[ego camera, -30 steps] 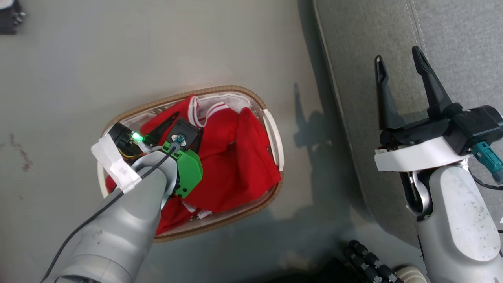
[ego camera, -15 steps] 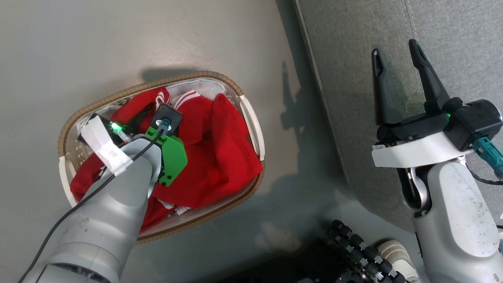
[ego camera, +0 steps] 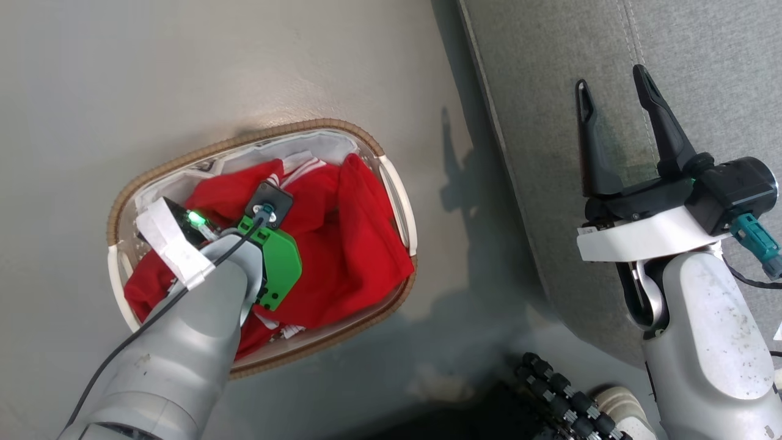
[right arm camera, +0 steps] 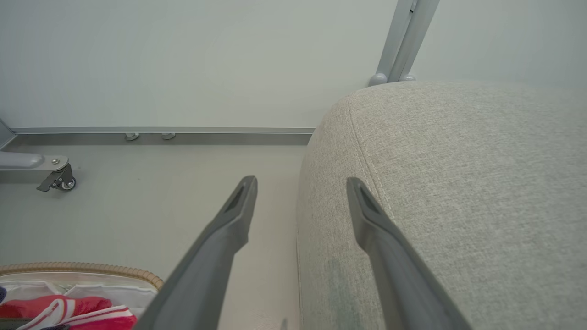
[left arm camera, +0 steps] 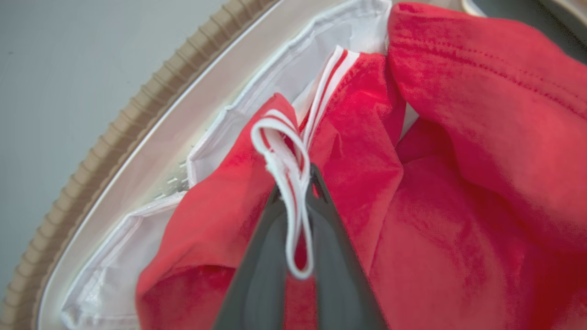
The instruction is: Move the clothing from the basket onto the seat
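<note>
The basket sits on the grey floor at the left-centre of the head view, its brown woven rim running around a white liner. The clothing lies heaped inside it. The red folds fill most of the oval, and one rises against the right side by the white handle.

The left arm reaches from the lower left of the frame into the basket, its wrist covering the middle of the heap. In the left wrist view the left gripper has its two dark fingers drawn almost together. They pinch a loop of white trim with thin red stripes and the red cloth beside it. The cloth is bunched, so it is hard to tell which garment that fold belongs to.

The seat takes up the upper right of the head view, with a strip of floor between it and the basket, and no clothing lies on it. The right gripper hovers over the seat's edge at the right of the frame, fingers spread wide with nothing between them. In the right wrist view one finger shows against the floor and the other against the seat's rounded corner.
</note>
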